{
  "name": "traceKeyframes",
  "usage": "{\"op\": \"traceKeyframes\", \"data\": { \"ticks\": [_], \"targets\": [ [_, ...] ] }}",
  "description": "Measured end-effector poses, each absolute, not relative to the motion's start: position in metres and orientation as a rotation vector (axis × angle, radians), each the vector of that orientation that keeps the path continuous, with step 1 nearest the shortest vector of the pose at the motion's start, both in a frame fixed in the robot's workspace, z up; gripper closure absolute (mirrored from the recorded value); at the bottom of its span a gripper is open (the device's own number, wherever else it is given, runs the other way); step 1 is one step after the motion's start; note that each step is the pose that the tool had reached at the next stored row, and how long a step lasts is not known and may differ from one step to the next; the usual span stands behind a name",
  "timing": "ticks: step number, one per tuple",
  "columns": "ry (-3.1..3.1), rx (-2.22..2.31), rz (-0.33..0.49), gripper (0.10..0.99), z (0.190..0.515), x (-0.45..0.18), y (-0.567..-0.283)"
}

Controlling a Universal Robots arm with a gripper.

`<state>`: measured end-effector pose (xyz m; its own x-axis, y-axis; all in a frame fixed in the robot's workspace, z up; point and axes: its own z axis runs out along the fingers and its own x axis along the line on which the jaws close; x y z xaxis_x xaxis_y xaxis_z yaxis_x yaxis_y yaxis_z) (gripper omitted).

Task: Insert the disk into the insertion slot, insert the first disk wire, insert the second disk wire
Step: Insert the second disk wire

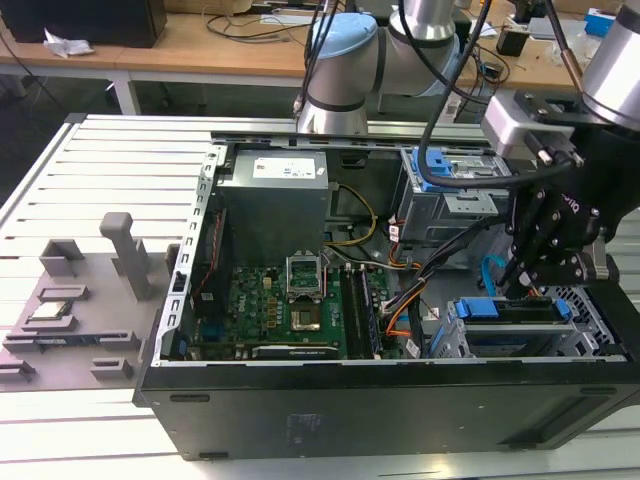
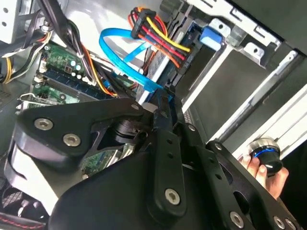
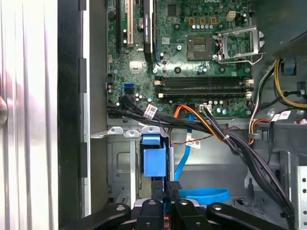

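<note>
Hovering over case's right front corner, black gripper [image 1: 528, 268] clenched on flat blue ribbon cable [image 2: 125, 56]; blue-framed disk [image 1: 508, 312] seated in perforated silver insertion slot [image 1: 590, 322]

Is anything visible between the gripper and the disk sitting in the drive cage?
Nothing visible blocks it. In the exterior view the gripper is right above the disk, which sits in the insertion slot. In the second wrist view the blue flat cable loops just beyond the fingertips, beside the multicoloured wire bundle.
</note>
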<state>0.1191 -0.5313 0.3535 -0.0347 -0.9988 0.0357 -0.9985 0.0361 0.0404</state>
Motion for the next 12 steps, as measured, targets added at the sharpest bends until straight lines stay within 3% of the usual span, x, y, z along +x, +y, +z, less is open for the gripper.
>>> {"op": "traceKeyframes", "data": {
  "ticks": [12],
  "targets": [
    [-2.222, 2.144, -0.007, 0.925, 0.341, 0.127, -0.531]
  ]
}}
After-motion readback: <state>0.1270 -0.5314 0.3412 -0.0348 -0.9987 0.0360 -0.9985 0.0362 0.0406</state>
